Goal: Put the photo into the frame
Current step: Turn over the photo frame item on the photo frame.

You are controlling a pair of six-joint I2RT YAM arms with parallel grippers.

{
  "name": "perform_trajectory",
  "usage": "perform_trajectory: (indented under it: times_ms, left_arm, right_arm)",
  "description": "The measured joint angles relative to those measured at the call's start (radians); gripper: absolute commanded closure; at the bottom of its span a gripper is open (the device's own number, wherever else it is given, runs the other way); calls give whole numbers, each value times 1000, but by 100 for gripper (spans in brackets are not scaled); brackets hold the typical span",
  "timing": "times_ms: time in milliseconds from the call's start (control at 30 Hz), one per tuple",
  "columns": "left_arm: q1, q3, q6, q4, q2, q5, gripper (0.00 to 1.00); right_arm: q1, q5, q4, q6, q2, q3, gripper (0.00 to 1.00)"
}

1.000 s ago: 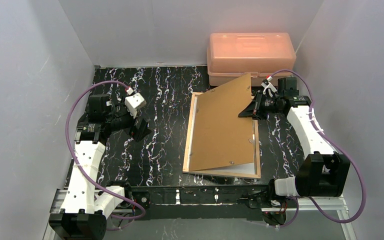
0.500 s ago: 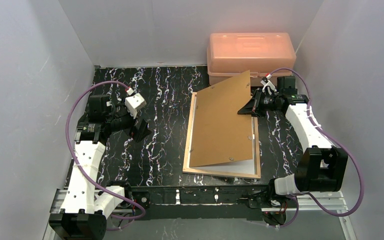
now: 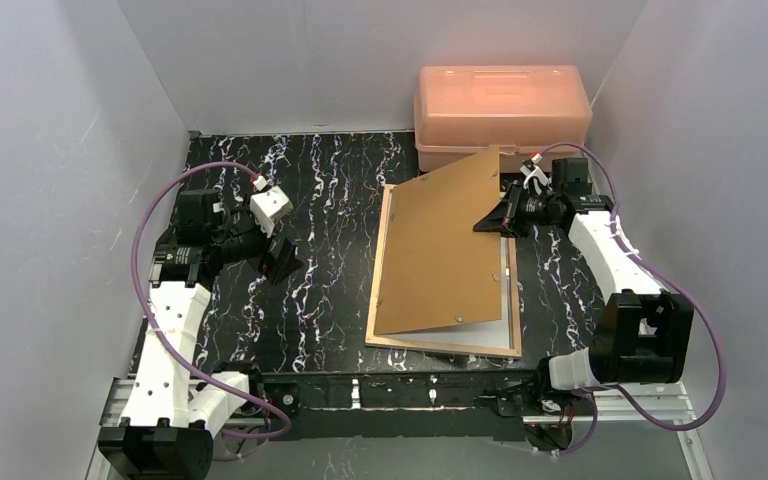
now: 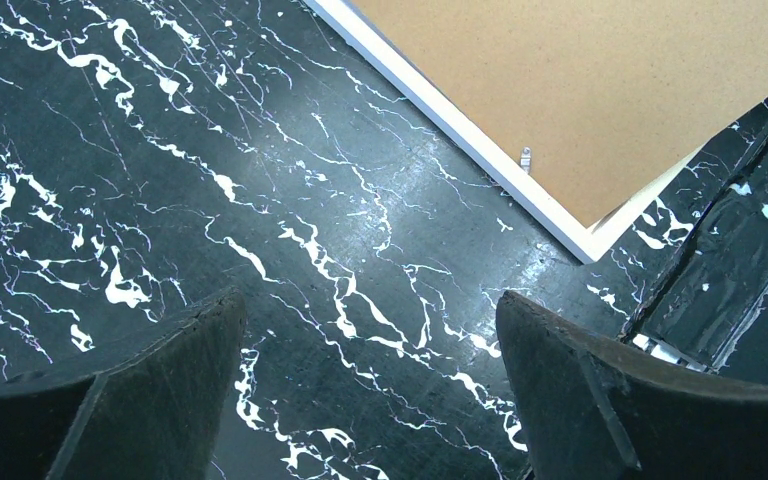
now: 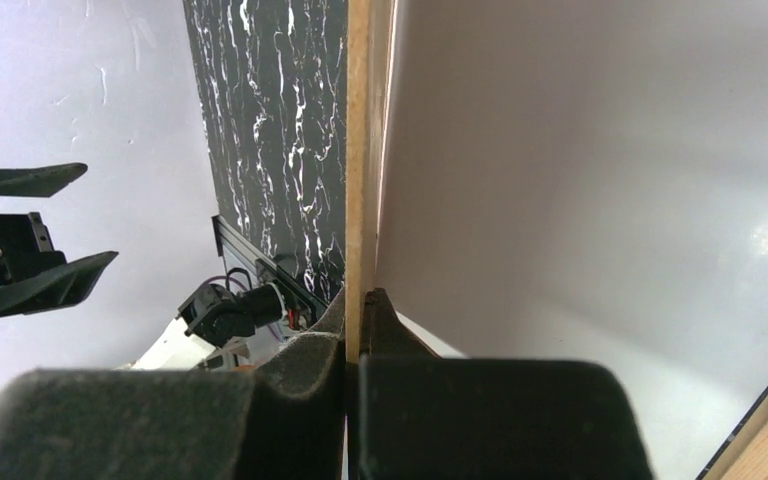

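From above, the left arm is folded, with the left gripper (image 3: 282,262) over the black table (image 3: 310,200), left of the frame (image 3: 372,300). The frame lies wood-back up at right-centre. The right arm reaches to the frame's far right side, where the right gripper (image 3: 486,224) holds the backing board (image 3: 440,250) tilted up. An orange box (image 3: 500,105) stands behind. Left wrist: jaws wide apart and empty, the frame's white corner beyond. Right wrist: jaws clamped on the board's edge.

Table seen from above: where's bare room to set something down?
Bare marble table lies between the left gripper and the frame, running to the back wall. The right half is crowded: frame, the tilted backing board pinched by the right gripper, orange box behind.
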Motion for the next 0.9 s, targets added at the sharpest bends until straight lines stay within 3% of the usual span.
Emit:
perform_trajectory:
  times_ms: [900]
  left_arm:
    - [0, -1, 10, 0, 14, 1, 8]
  right_arm:
    - [-12, -30, 76, -2, 64, -61, 99]
